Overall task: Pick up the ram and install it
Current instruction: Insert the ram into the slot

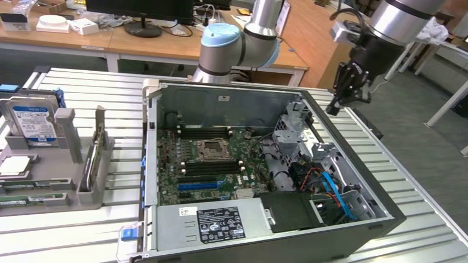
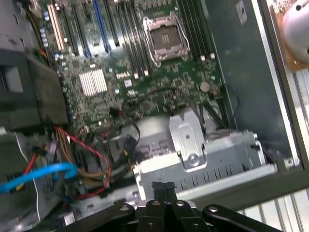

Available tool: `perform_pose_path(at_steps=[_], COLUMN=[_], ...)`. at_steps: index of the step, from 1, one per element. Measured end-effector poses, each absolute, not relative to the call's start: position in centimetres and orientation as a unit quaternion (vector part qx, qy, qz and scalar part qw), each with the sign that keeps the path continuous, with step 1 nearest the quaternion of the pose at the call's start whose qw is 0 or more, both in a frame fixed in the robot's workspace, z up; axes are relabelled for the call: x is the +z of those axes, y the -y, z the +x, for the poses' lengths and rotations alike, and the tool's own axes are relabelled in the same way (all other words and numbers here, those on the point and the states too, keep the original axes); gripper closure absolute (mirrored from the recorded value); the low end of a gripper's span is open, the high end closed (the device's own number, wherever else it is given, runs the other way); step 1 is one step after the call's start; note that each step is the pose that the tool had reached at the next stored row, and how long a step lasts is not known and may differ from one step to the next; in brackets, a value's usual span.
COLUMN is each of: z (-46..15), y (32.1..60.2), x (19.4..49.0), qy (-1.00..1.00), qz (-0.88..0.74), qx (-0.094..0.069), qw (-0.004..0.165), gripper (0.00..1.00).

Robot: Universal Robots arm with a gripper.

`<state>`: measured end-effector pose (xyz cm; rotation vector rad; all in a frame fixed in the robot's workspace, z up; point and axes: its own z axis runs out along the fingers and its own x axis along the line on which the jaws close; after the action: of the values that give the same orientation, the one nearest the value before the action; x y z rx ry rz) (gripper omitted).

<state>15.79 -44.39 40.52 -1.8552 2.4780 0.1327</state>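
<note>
Gripper (image 2: 163, 189): hanging over the open computer case (image 1: 380, 211), at the upper right of the exterior view; fingertips are sitting together, nothing showing between them.
Drive cage (image 2: 193, 145): lying directly beneath the gripper, just inside the case wall.
Ram (image 1: 26, 201): lying flat as what look like green sticks in the grey tray (image 1: 69, 189), lower left of the exterior view, well apart from the gripper and not yet picked up.
Memory slots (image 1: 212, 167): standing empty, black, on both sides of the CPU socket (image 1: 212, 147) at the centre of the motherboard.
Step in hand: judging by the empty gripper, the pick is only beginning.
Doing it well: the fingers are needing to part before any descent, then close across the stick's long edges, squarely and near its middle, so that it is hanging level rather than tilting.
Watching for: the tray's upright walls beside the sticks, and the blue and red cables (image 2: 43, 174) crowding the case's corner, since both are inviting a snag.
</note>
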Motion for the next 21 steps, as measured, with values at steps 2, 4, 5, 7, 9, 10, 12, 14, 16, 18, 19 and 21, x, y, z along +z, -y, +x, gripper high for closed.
perform_pose_path(at_steps=[2,4,5,7,9,10,12,14,16,18,19,21], z=[14.8,13.9,13.5,12.6,11.7,11.2,10.3,9.4,8.5,7.8,7.7,7.6], y=[44.4,44.4,44.4,44.4,44.4,44.4,44.4,44.4,44.4,44.4,44.4,44.4], x=[40.5,40.5,40.5,40.5,40.5,40.5,40.5,40.5,40.5,40.5,40.5,40.5], qy=[-0.800,-0.800,-0.800,-0.800,-0.800,-0.800,-0.800,-0.800,-0.800,-0.801,-0.802,-0.809], qz=[-0.599,-0.599,-0.599,-0.599,-0.599,-0.599,-0.599,-0.599,-0.599,-0.597,-0.595,-0.587], qx=[0.043,0.043,0.043,0.043,0.043,0.043,0.043,0.043,0.043,0.043,0.042,0.042], qw=[0.022,0.022,0.022,0.022,0.022,0.022,0.022,0.022,0.022,0.022,0.022,0.023], gripper=[0.90,0.90,0.90,0.90,0.90,0.90,0.90,0.90,0.90,0.90,0.90,0.90])
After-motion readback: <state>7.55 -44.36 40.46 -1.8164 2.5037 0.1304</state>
